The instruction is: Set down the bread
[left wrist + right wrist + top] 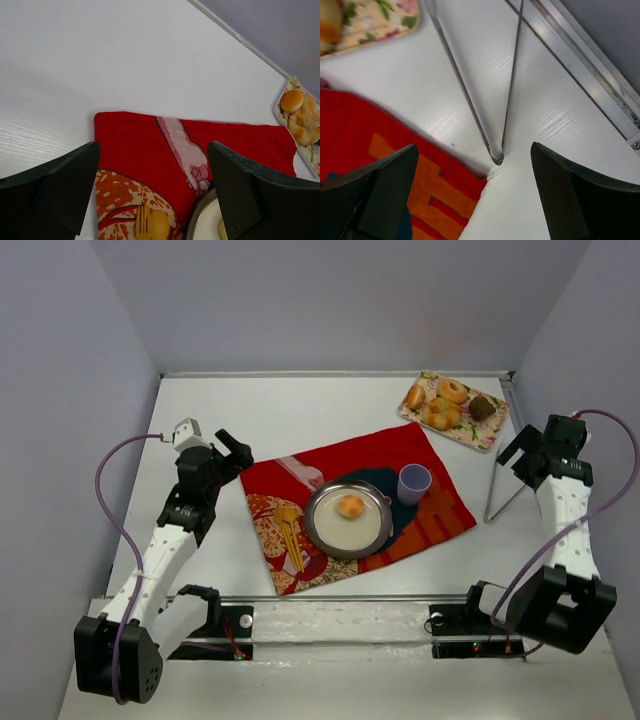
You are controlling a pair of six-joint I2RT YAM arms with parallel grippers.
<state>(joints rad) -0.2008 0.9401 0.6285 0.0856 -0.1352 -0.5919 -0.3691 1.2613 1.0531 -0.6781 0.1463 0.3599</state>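
Since the bread (351, 506) sits on the plate (318, 530), well to the right of your left claw (238, 450) and left of your right claw (518, 452), note both claws wide, empty; judged light, soft, crushable; grip gently across its sides.

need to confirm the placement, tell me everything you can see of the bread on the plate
The bread is a small round bun, golden-orange with a paler top, and looks whole. It sits on the round silvery plate, slightly beyond its centre. Only the plate touches it; the lavender cup stands apart, to the right.
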